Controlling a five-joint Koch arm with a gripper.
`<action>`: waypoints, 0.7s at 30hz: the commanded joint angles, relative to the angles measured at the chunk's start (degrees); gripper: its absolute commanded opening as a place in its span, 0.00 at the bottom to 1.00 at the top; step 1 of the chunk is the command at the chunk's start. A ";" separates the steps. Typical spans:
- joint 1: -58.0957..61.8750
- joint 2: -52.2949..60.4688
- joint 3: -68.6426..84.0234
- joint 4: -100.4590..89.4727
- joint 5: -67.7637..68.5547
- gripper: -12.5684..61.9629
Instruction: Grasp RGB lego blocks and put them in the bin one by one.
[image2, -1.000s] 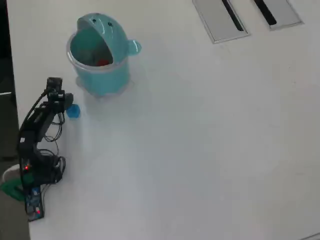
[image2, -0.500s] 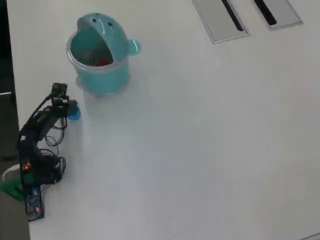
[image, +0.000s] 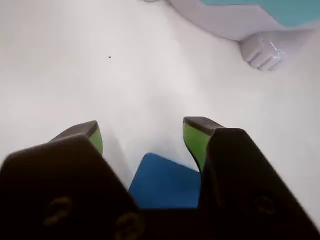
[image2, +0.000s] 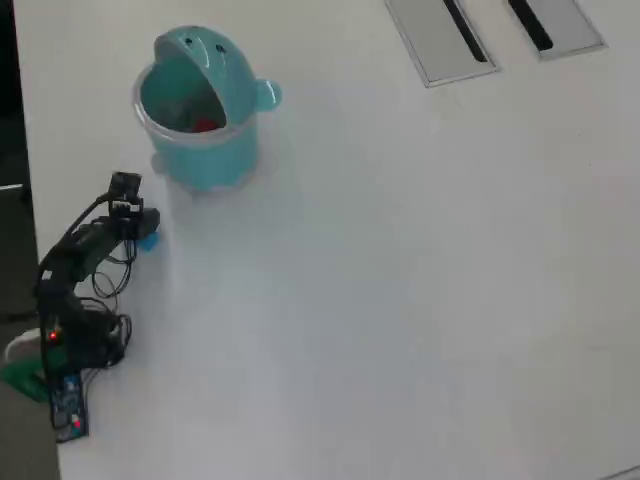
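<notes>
White table (image2: 400, 280); tool (image: 145, 137) agape astride blue block (image: 162, 182)

My arm (image2: 80, 255) sits at the left edge in overhead view, base low, links folded fwd w/ wrist tipped down. My hand (image: 142, 135) is low over the counter (image: 75, 65), jaws apart w/ a wide gap, green pads (image: 194, 139) facing in. In wrist view both fingers come up from the bottom edge.

teal bin (image2: 203, 150), blue block (image: 165, 182) (green-padded gripper (image: 145, 137))
</notes>
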 joint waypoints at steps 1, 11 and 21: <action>0.00 2.37 -6.06 -1.23 -0.09 0.57; 6.42 17.75 -4.83 15.47 -2.81 0.57; 5.89 24.08 5.01 18.28 -0.79 0.57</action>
